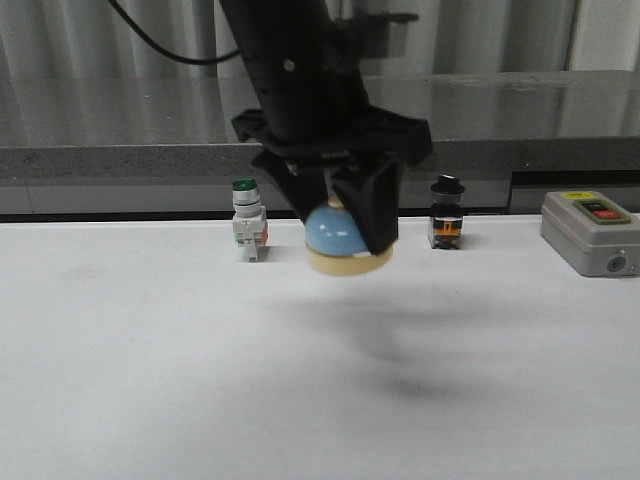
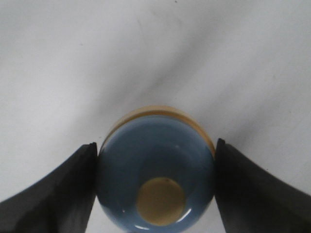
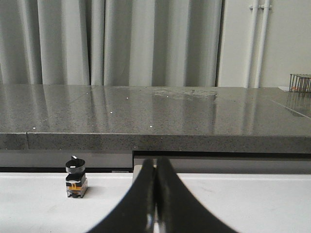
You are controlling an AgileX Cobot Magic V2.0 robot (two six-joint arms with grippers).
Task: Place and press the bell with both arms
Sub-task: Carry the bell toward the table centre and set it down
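We see the left end effector [image 1: 340, 225] hanging over the white desk [image 1: 150, 380], its two dark fingers [image 1: 368, 210] clamped on the bell [image 1: 338, 238], one on each side of the light-blue dome. In the front view the bell is held clear of the desk, with a soft shadow on the surface below it, and it sits slightly tilted, the cream base [image 1: 350, 264] showing under the fingertips. From the left wrist view we look down on the bell [image 2: 155, 170]: the dome fills the gap between the two fingers [image 2: 58, 189], both pressed against its sides, the cream button [image 2: 160, 201] lies near the camera side, and a crescent of the cream base [image 2: 155, 112] shows beyond the dome. The right end effector [image 3: 155, 204] appears only in the right wrist view, where its two fingers [image 3: 133, 204] meet along a thin seam with nothing between them, so we read it as closed and empty; it is well above the desk [image 3: 252, 204] and well apart from the bell. Along the back edge of the desk stand a green-capped white switch [image 1: 248, 220] just to the left of the held bell, a small black-knobbed switch [image 1: 446, 214] to its right, and a grey box with a red button [image 1: 590, 232] at the far right. The black-knobbed switch [image 3: 76, 177] also shows in the right wrist view, in front of a grey stone counter [image 3: 155, 116].
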